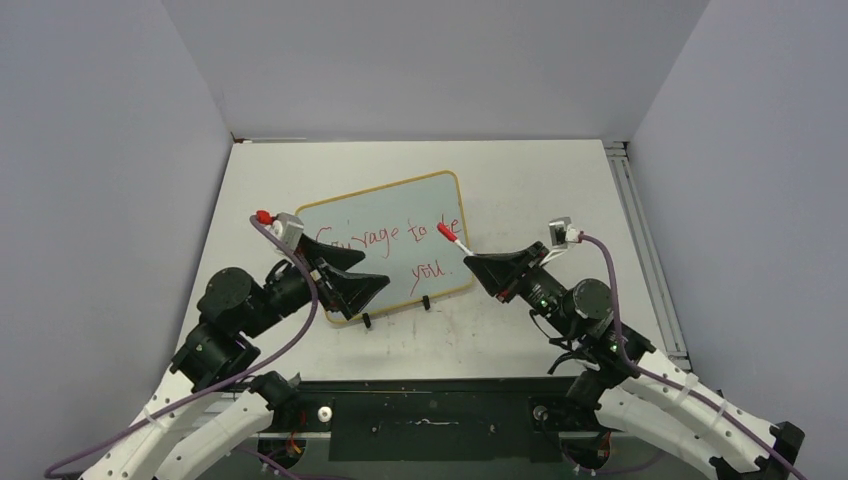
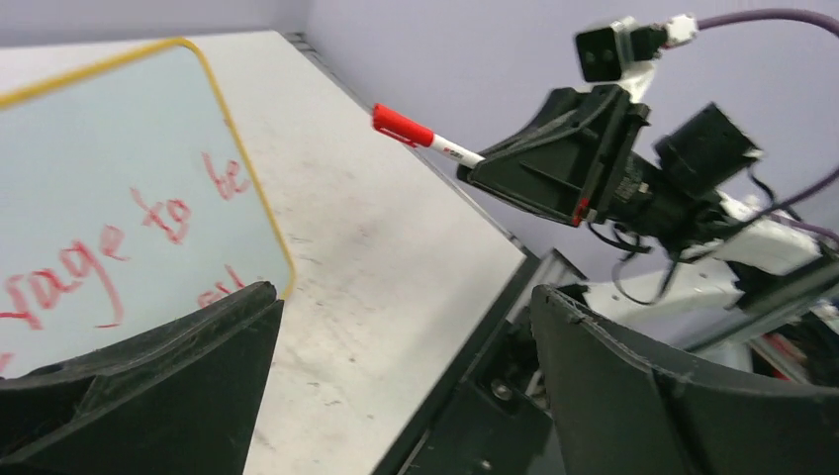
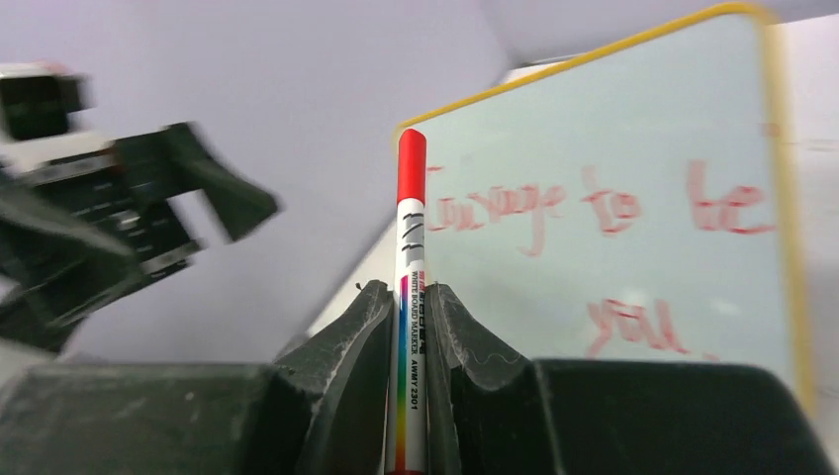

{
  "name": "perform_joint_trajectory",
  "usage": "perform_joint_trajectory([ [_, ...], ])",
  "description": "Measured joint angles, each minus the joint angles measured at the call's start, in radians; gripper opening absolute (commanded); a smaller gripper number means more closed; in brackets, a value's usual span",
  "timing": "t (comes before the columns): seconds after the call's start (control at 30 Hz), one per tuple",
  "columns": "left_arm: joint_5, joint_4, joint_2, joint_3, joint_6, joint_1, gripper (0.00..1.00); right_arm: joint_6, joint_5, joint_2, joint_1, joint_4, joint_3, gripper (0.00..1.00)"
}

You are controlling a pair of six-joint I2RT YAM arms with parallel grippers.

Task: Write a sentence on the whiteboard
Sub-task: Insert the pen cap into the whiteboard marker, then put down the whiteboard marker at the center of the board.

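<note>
On the whiteboard (image 1: pixel 380 205): sentence (image 1: pixel 385 238) looks finished, 2 lines.
Right gripper (image 3: pixel 406 297): pinching capped marker (image 3: pixel 412 228).
Left gripper (image 2: pixel 403 297): wide, empty.

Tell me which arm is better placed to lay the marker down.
Right, probably: the right gripper is shut on the marker, while the left gripper stands open and empty.

left arm (image 1: pixel 235 300) bends in from the table's (image 1: pixel 500 335) near-left corner, left gripper (image 1: pixel 373 272) aimed rightward, jaws spread wide. right arm (image 1: pixel 588 305) mirrors it from the near-right corner, right gripper (image 1: pixel 470 262) pinched on a marker (image 1: pixel 452 238).
</note>
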Motion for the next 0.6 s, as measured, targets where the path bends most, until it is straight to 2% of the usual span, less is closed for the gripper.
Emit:
perform_joint_trajectory([
  [0.13, -0.132, -0.096, 0.000, 0.066, 0.100, 0.021, 0.97, -0.072, 0.238, -0.022, 0.000, -0.263, 0.079, 0.06],
  [0.17, -0.163, -0.109, 0.000, 0.067, 0.112, 0.026, 0.99, -0.085, 0.282, -0.018, 0.000, -0.308, 0.092, 0.05],
  [0.27, -0.296, -0.164, -0.002, 0.050, 0.156, 0.042, 0.97, -0.114, 0.392, 0.026, 0.000, -0.407, 0.110, 0.05],
  [0.43, -0.510, -0.220, -0.029, -0.008, 0.216, 0.048, 0.97, -0.118, 0.517, 0.135, 0.000, -0.492, 0.105, 0.06],
  [0.6, -0.665, -0.234, -0.090, -0.075, 0.262, 0.048, 0.97, -0.101, 0.548, 0.248, -0.022, -0.482, 0.056, 0.06],
])
